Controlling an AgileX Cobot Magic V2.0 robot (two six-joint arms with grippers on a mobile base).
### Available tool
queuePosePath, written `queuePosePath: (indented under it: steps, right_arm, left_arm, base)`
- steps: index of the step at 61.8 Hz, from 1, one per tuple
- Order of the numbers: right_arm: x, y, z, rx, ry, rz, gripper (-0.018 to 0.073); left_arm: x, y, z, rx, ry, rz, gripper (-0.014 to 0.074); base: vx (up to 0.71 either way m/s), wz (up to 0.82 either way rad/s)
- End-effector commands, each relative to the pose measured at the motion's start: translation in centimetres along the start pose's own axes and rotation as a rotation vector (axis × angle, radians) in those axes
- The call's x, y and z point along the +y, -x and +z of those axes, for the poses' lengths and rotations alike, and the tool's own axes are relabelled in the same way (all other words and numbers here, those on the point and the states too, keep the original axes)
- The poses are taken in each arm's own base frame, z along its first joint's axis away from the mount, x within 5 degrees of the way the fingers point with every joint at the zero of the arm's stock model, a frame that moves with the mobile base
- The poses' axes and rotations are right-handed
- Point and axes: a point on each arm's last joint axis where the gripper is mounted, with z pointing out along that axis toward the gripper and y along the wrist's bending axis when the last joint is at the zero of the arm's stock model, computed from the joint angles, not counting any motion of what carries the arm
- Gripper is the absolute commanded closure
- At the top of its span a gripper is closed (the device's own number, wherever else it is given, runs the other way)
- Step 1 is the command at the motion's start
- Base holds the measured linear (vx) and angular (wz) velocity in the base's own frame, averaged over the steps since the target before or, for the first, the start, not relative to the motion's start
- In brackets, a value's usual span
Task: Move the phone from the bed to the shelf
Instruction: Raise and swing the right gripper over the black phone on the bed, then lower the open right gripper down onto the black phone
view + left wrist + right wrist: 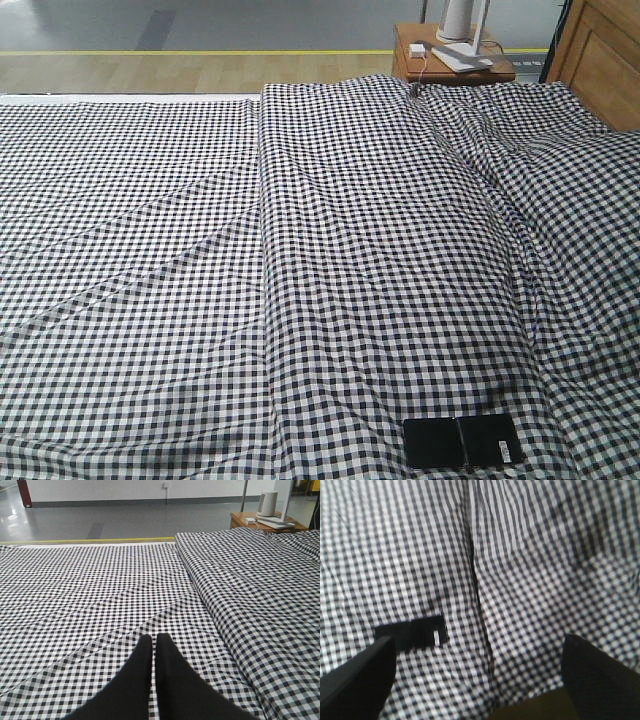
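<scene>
The right gripper (479,647) hangs over the bed (545,555) with its jaws spread wide and nothing between them. Its two dark fingers (360,677) frame the lower corners of the wrist view. The phone (415,632) lies flat on the checked cloth just beyond the tip of the finger on the view's left, off to that side of the gap, and that finger hides its near end. A small white sticker (436,637) sits at the end of the phone nearest the gap. Any print on it is too small to read, and no brand shows on the glossy black face. A long crease (475,580) in the cloth runs away from the gripper, straight ahead of the gap and just beside the phone's stickered end.

The left gripper (153,639) is closed, its fingers pressed together on nothing, above bare gingham. Ahead of it and to its right a raised fold (200,590) of cloth runs away across the mattress. Far beyond that, on the right, stands a small wooden nightstand (265,524) carrying a white cylinder (269,504), a flat white slab (275,523) and a little white box (250,520); none shows legible writing. Past the bed's far edge are grey floor (100,520) with a yellow line (87,541) and a wall socket (165,485). An orange-brown cabinet (600,60) stands beside the nightstand.
</scene>
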Motion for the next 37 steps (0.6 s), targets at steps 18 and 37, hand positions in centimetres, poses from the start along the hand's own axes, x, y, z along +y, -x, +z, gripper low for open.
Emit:
queuePosePath:
  steps: [18,37]
  right_arm:
    - [-3.7,2.4,7.5,0.078,0.226,0.060,-0.0048]
    - [-4.4,1.8,16.7,0.257,0.367,-0.005,-0.0036]
  left_arm:
    - [0.1,0.6,0.0,-0.076,0.006,-0.013,0.0596]
    - [0.1,0.6,0.0,-0.076,0.006,-0.013,0.0596]
  base:
    - [0.00,0.00]
    - [0.00,0.00]
